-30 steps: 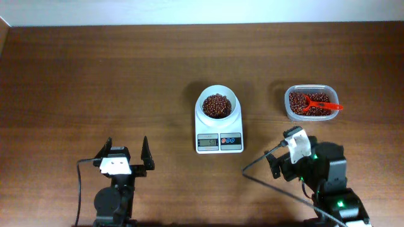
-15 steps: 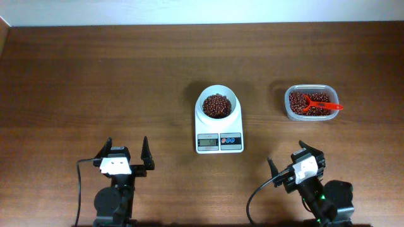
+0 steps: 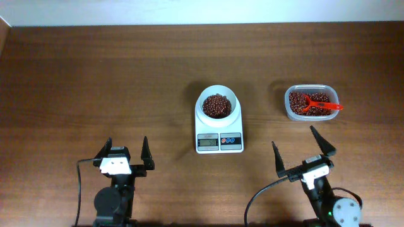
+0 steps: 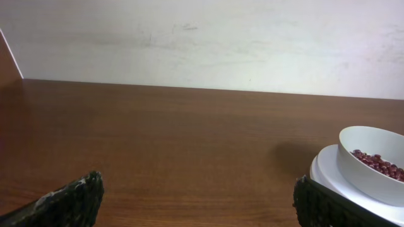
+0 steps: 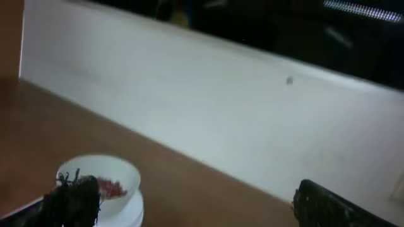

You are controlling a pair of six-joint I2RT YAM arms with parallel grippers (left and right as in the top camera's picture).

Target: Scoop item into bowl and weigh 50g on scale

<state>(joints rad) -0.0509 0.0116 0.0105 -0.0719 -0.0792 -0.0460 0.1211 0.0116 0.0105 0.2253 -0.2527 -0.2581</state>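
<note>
The right end effector (image 3: 294, 139), raised higher above the counter within the last second, stands released, fingers spread wide. The left end effector (image 3: 126, 142) stays released. Ahead between them, well apart, the beans (image 3: 216, 104) sit in the bowl (image 3: 202, 112) on the scale (image 3: 219, 143).

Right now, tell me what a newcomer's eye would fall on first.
The white bowl of reddish beans sitting on the scale at mid-table draws the eye first. To its right, a clear tub holds more beans and a bright red scoop. Near the front edge, the left gripper and right gripper both stand open and empty.
</note>
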